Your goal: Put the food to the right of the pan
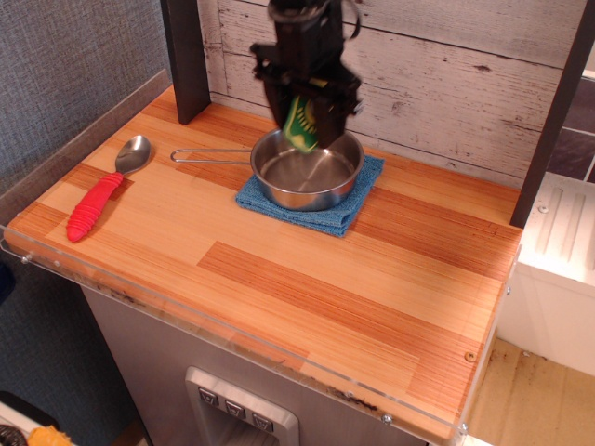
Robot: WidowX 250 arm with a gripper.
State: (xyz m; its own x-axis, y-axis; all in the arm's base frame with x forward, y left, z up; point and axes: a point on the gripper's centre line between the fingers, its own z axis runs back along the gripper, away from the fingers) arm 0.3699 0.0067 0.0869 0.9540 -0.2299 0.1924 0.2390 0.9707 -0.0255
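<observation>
My gripper (303, 128) is shut on the green food (300, 125) and holds it in the air above the far rim of the pan. The food is flat, green with a yellow-green inside, and hangs between the black fingers. The shiny steel pan (308, 170) sits below on a blue cloth (311, 193), with nothing in it. Its thin wire handle (210, 155) points left.
A spoon with a red handle (97, 203) lies at the left of the wooden counter (307, 288). A dark post (185, 58) stands at the back left and another at the right edge. A white plank wall is right behind the arm.
</observation>
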